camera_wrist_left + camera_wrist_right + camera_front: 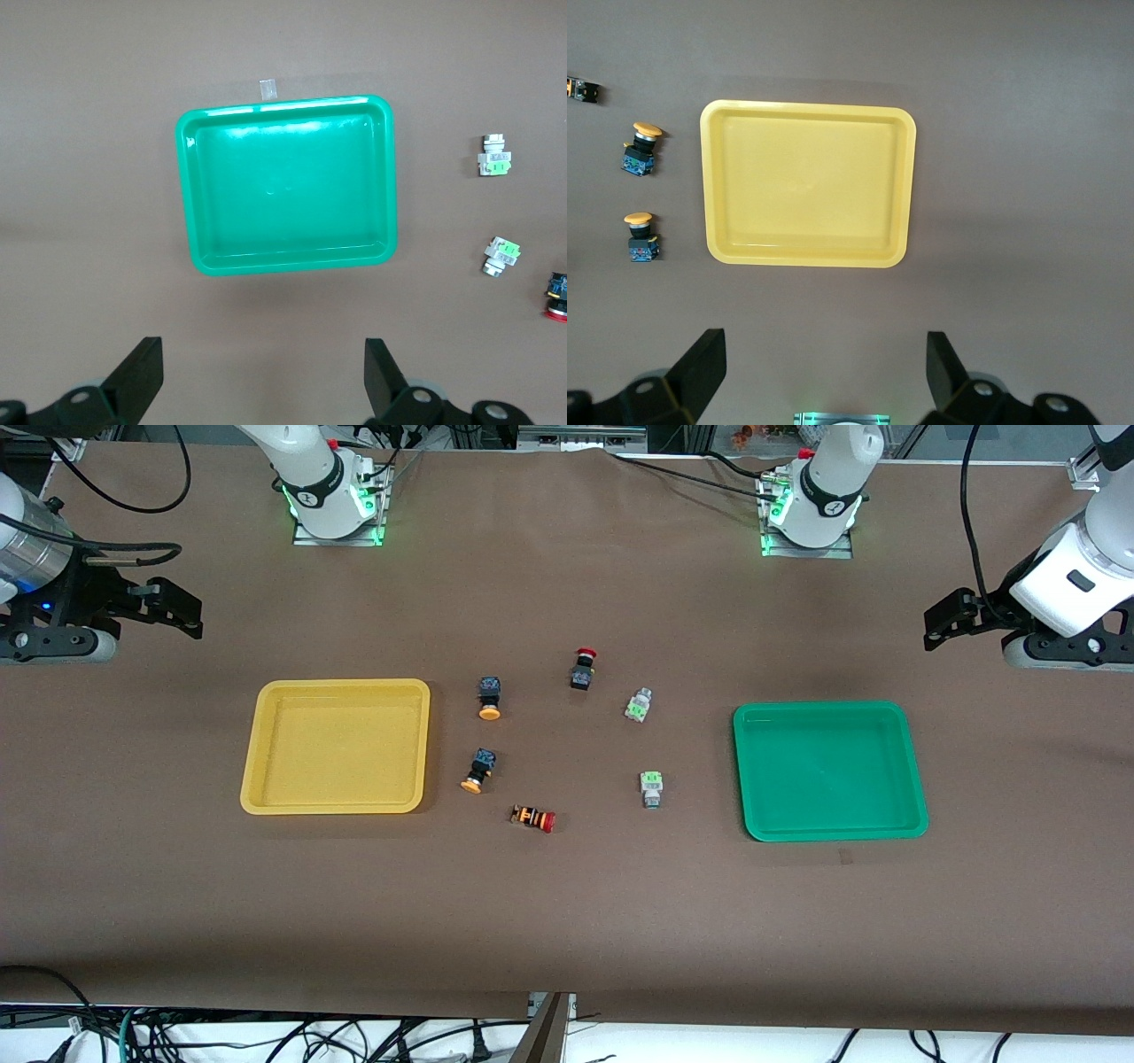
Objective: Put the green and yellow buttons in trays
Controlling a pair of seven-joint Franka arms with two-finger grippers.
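Note:
The yellow tray (337,746) lies toward the right arm's end and the green tray (830,771) toward the left arm's end; both hold nothing. Two yellow buttons (489,697) (478,770) lie beside the yellow tray. Two green buttons (637,705) (652,787) lie nearer the green tray. My left gripper (948,620) is open and empty, above the table's end past the green tray (288,190). My right gripper (173,607) is open and empty, above the end past the yellow tray (806,181). Both arms wait.
A red-capped black button (582,668) stands between the two groups, farther from the front camera. A red-capped striped button (533,817) lies nearest the front camera. A small tape piece (267,88) sits by the green tray's rim.

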